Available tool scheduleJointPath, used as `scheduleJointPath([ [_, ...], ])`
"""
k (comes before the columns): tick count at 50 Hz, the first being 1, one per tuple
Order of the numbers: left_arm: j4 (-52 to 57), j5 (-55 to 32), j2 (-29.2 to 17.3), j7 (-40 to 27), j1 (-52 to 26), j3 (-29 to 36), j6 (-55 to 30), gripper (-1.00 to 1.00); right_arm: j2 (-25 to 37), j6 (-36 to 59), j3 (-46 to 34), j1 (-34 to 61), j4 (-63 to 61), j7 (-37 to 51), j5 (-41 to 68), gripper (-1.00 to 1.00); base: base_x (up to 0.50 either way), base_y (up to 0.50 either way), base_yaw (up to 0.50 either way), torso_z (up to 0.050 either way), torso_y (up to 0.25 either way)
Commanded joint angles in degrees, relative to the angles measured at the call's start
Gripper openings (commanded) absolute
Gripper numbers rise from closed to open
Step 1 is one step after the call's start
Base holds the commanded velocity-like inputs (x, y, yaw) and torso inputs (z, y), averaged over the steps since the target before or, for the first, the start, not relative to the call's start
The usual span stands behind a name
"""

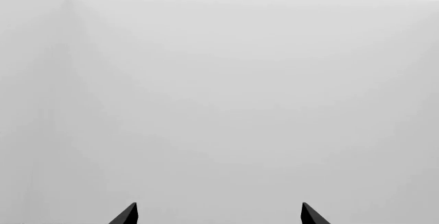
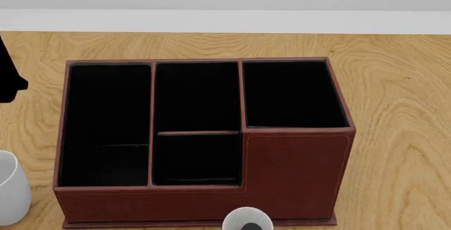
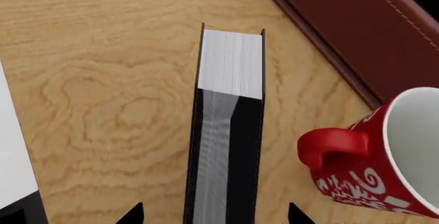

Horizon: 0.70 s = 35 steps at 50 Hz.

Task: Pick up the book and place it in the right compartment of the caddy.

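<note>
Right wrist view shows the book [image 3: 230,126] standing on edge on the wood table [image 3: 103,106], page edges up, between the spread tips of the right gripper [image 3: 214,216] (released, not touching). A red mug [image 3: 373,157] sits beside it, near the caddy [image 3: 357,29]. Left gripper [image 1: 218,215] gapes open, holding nothing. Head view: the right compartment [image 2: 292,93] lies upper right.

Book [image 3: 230,126]: thick black hardcover, white page edges facing the right wrist camera, standing on edge on the wooden counter [image 3: 103,106], close to the caddy base but apart from it. Caddy [image 2: 289,177]: reddish-brown leather-look organiser, black-lined compartments, sitting squarely on the counter in head view. Right compartment [image 2: 292,93]: roughly square, tallest walls, solid tall front panel, nothing visible inside. Book not visible in head view.
</note>
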Motion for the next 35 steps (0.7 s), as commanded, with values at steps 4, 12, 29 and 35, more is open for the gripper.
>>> scheduleJointPath([
  [4, 0.0, -0.3, -0.3, -0.4, 0.3, 0.0, 0.3, 1.0, -0.6, -1.9, -1.8, -0.3, 2.8, -0.5, -2.3, 1.0, 0.0, 0.0, 0.0, 0.0, 0.0],
  [12, 0.4, -0.5, -0.5, -0.7, 0.5, -0.1, 0.0, 1.0, -0.7, -2.9, -2.6, -0.6, 3.7, -0.9, -3.2, 1.0, 0.0, 0.0, 0.0, 0.0, 0.0],
  [29, 0.0, -0.6, -0.8, -1.1, 0.4, 0.2, 0.5, 1.0, -0.7, -3.1, -3.0, -0.6, 3.7, -0.9, -3.0, -1.0, 0.0, 0.0, 0.0, 0.0, 0.0],
  [35, 0.4, -1.1, -1.1, -1.4, 0.0, 0.1, -0.1, 1.0, -0.5, -2.8, -2.5, -0.3, 2.6, -0.6, -2.4, -1.0, 0.0, 0.0, 0.0, 0.0, 0.0],
])
